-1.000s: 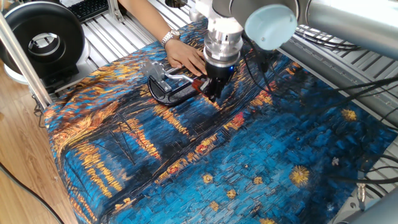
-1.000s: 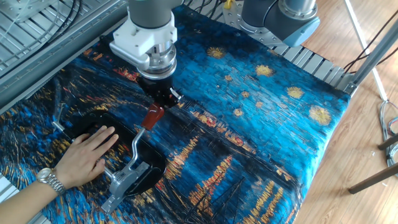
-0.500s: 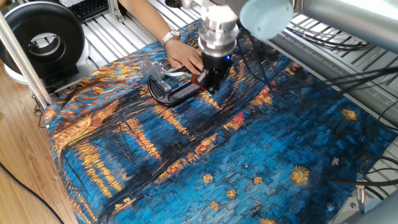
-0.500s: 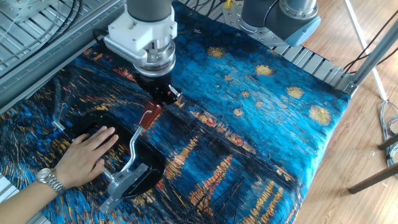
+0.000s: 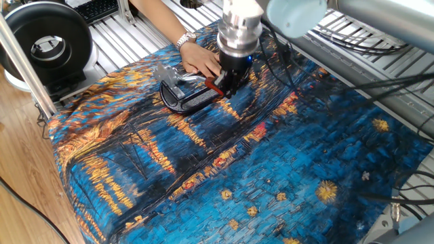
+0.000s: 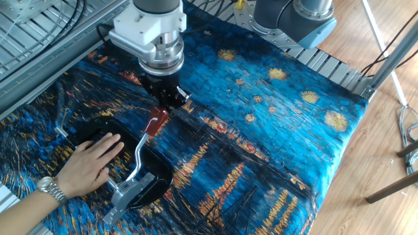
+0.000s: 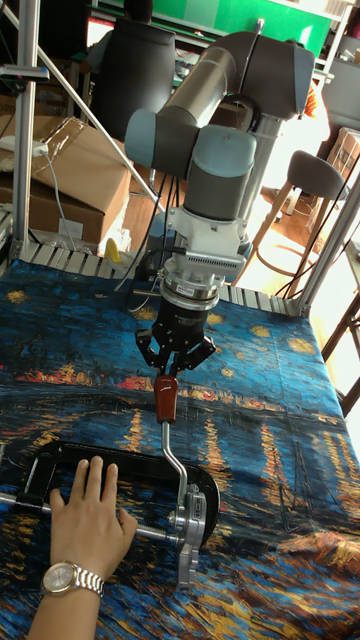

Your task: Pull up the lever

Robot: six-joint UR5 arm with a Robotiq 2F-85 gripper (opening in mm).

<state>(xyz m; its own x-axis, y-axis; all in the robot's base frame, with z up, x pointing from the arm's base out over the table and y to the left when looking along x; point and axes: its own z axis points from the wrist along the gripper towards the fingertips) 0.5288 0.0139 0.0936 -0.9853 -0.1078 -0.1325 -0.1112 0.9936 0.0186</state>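
The lever (image 6: 139, 155) is a thin curved silver arm with a red tip (image 6: 155, 121), hinged to a silver bracket (image 6: 128, 193) on a black clamp frame (image 6: 161, 180). It stands raised, tilted up off the starry blue cloth (image 6: 274, 137). My gripper (image 6: 164, 104) is shut on the red tip from above. In the tall fixed view the gripper (image 7: 168, 378) holds the red tip (image 7: 166, 398) and the lever (image 7: 173, 456) rises from the bracket (image 7: 188, 530). In one fixed view the gripper (image 5: 226, 84) hides part of the lever (image 5: 213, 86).
A person's hand (image 6: 91, 163) with a wristwatch presses flat on the clamp frame (image 7: 60, 456), close to the lever. A black round device (image 5: 44, 41) sits at the table's corner. Metal frame posts (image 6: 392, 55) and cables (image 5: 400, 176) edge the table.
My gripper has risen and shifted toward the bracket with the red tip in it, swinging the lever up to a steeper angle. The hand stays put.
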